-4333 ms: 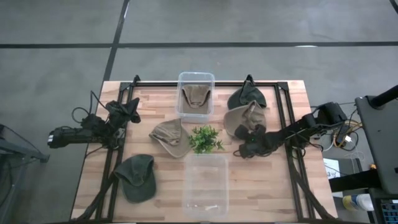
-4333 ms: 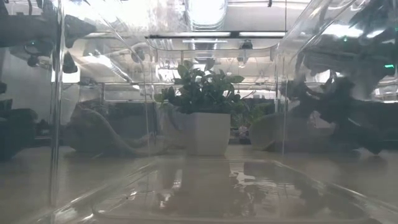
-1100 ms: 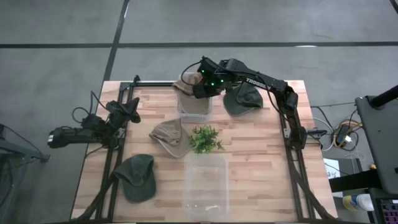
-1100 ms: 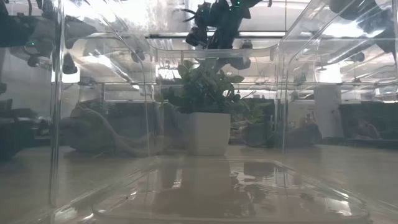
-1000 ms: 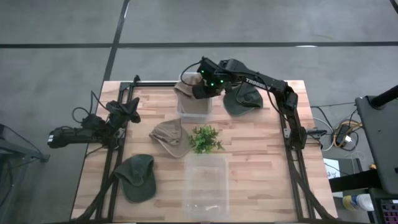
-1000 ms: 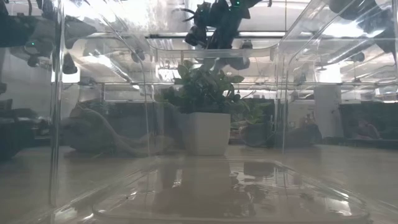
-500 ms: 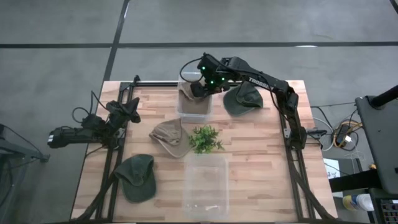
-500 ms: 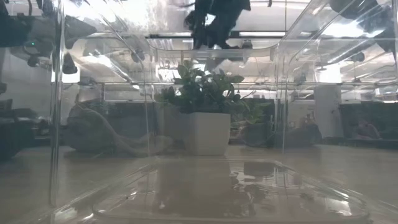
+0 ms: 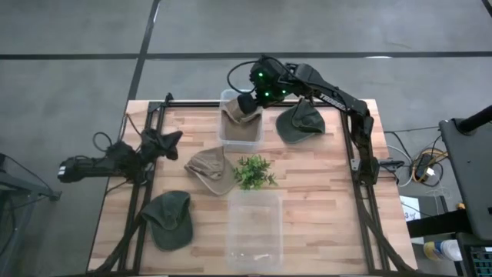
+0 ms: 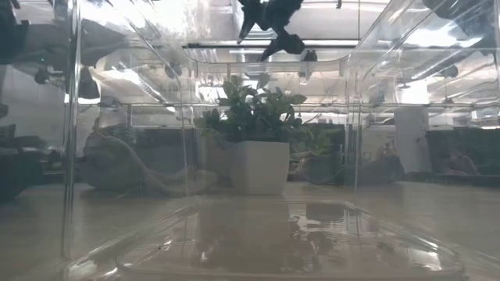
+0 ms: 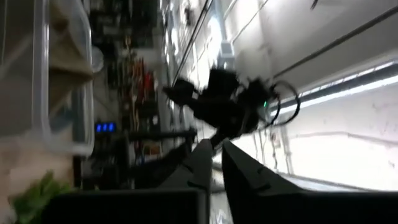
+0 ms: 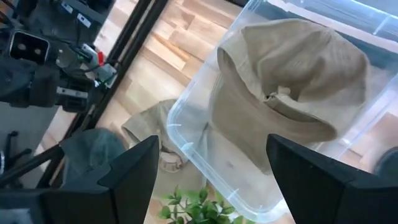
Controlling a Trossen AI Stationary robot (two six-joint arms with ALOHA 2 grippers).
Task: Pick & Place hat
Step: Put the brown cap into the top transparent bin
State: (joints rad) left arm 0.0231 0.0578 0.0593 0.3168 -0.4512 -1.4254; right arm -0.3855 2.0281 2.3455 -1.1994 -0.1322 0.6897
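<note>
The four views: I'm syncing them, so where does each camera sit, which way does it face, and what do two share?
High: overhead, straight down on table; both arms show, right claw above bin.
Low: tabletop height, level through clear box at plant; right claw at top.
Left wrist: sideways; own fingers.
Right wrist: down into bin; own fingers apart.
Shared: tan hat.

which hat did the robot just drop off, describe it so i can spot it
Start at the potted plant mid-table, then go to the clear bin behind it at the far edge. The tan hat lies crumpled inside, under the open right gripper. It shares the bin with another tan hat; the others lie on bare wood.
</note>
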